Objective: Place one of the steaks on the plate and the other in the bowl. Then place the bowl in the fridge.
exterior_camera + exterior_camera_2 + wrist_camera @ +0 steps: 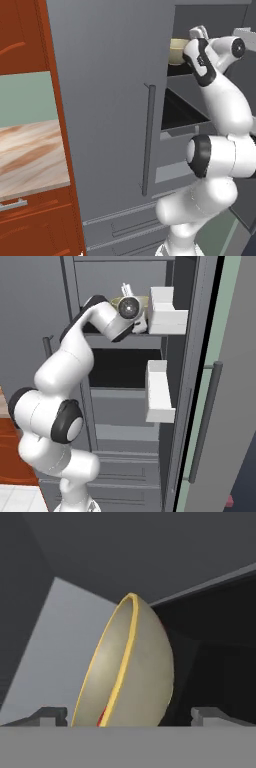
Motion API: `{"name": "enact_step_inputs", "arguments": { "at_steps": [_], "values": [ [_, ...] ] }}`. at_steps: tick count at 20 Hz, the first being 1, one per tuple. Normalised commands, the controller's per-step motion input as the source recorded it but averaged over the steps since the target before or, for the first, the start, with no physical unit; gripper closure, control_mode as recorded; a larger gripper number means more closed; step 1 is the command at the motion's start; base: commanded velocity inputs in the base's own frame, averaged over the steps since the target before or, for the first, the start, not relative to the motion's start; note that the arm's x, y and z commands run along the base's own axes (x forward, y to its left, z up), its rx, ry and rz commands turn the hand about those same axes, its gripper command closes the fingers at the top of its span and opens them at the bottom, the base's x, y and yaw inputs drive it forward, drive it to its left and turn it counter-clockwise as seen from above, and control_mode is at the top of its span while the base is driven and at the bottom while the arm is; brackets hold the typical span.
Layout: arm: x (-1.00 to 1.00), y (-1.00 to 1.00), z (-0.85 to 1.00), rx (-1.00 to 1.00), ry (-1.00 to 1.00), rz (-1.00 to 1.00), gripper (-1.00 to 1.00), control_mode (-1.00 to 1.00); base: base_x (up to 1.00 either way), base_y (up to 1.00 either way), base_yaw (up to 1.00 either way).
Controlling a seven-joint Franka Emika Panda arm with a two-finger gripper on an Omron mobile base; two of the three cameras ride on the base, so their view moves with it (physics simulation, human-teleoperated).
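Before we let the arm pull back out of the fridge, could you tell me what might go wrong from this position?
1. The open gripper sits close on either side of the bowl, so a crooked retreat could catch its rim and drag it off the shelf.
2. A red sliver of steak shows inside the bowl; a knock could tip it out.
3. The arm reaches into the fridge beside the white door bins, which its wrist might clip.

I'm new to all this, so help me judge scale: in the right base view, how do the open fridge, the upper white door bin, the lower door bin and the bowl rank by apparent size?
1. Fridge, largest by far.
2. Lower bin.
3. Upper bin, close to the lower one.
4. Bowl, mostly hidden behind the arm, so its rank is unsure.
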Motion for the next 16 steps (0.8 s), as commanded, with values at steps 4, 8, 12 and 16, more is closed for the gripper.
{"name": "enact_step_inputs", "arguments": {
  "at_steps": [4, 8, 12, 16],
  "values": [
    [-0.67, 0.00, 0.31, 0.00, -0.16, 0.00, -1.00, -1.00, 0.00, 0.00, 0.00],
    [-0.89, 0.02, 0.48, 0.00, -0.03, 0.00, -1.00, -1.00, 0.00, 0.00, 0.00],
    [-1.00, 0.28, 0.41, 0.00, 0.00, 0.00, -1.00, -1.00, 0.00, 0.00, 0.00],
    [-1.00, 0.28, 0.30, 0.00, 0.05, 0.00, -1.00, -1.00, 0.00, 0.00, 0.00]
  ]
}}
